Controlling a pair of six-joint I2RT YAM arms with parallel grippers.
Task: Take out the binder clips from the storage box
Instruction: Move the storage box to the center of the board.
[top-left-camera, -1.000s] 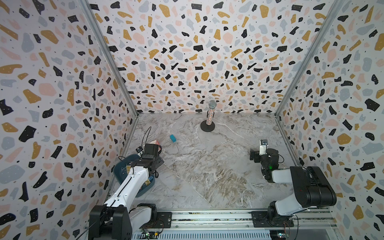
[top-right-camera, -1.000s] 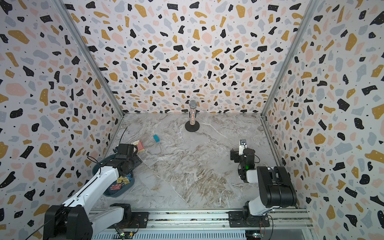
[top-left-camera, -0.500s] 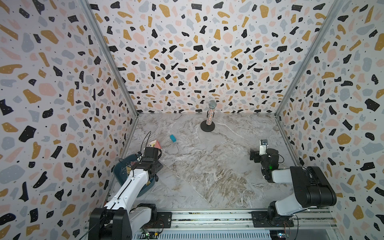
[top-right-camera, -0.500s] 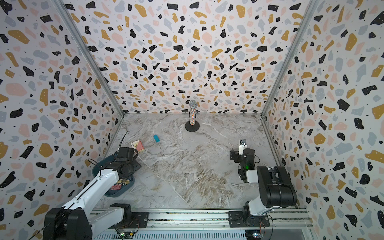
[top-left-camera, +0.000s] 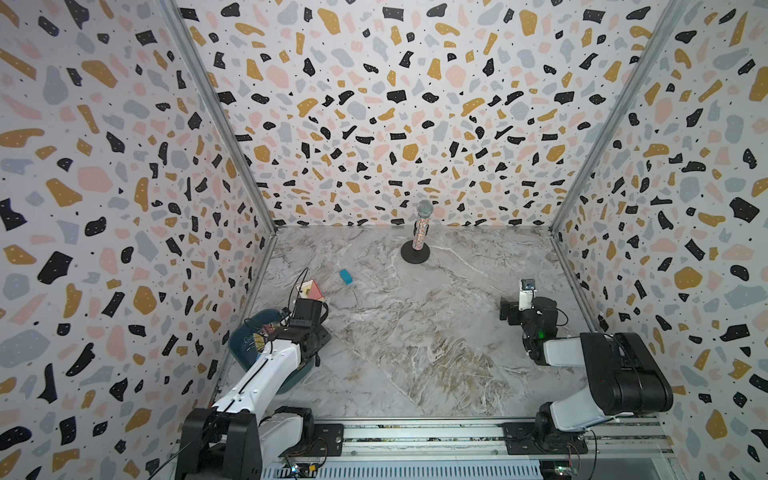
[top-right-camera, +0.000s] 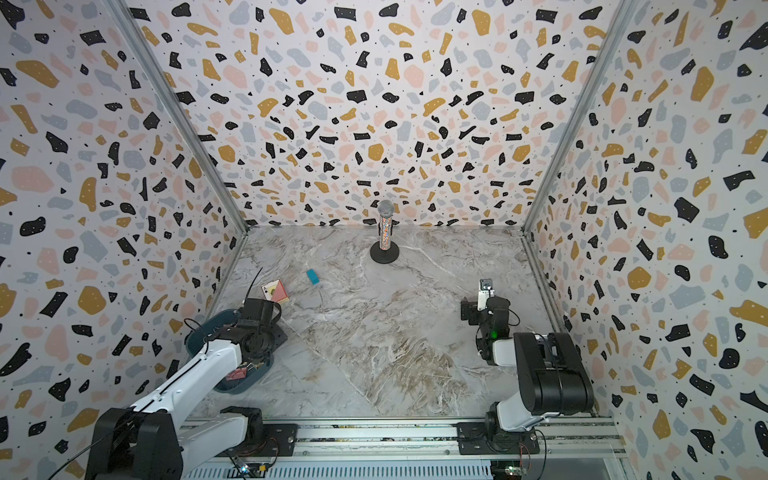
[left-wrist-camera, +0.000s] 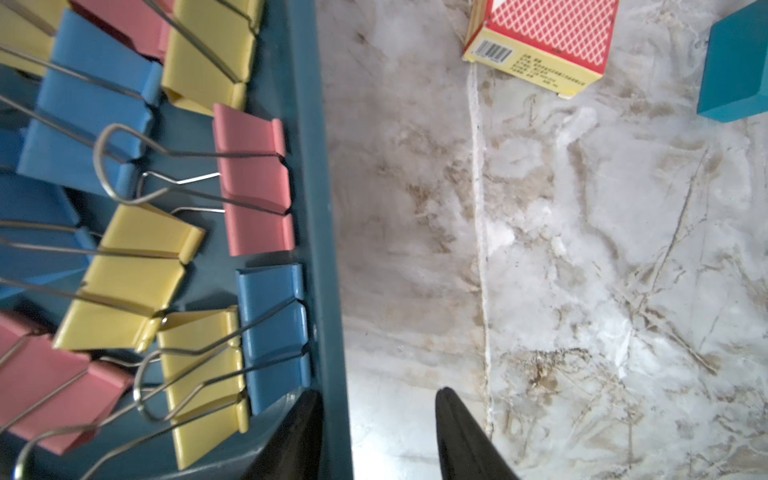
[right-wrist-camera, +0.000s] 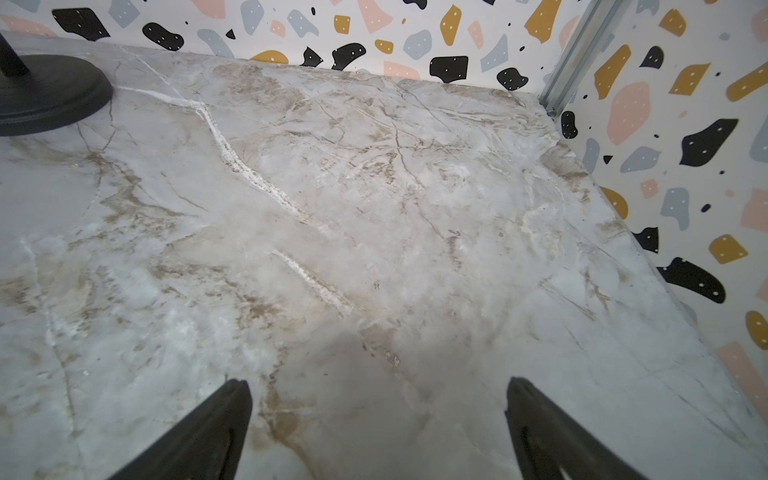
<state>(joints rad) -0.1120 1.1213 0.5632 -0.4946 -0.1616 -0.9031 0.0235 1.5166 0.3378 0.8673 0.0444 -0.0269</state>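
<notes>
Placement is deciding this step: the left fingers (left-wrist-camera: 299, 436) are standing partly apart astride the storage box (left-wrist-camera: 307, 166) wall, one inside beside a blue clip (left-wrist-camera: 274, 332), one outside over the desk (left-wrist-camera: 582, 249). Probably both should be staying so, pinching the box by its wall to pull it over. The box is sitting by the desk's left edge, toward the front corner. The right fingers (right-wrist-camera: 208, 432) are hanging wide apart, holding nothing. The card box (left-wrist-camera: 548, 37) is showing a barcode — its print is too small to read.
</notes>
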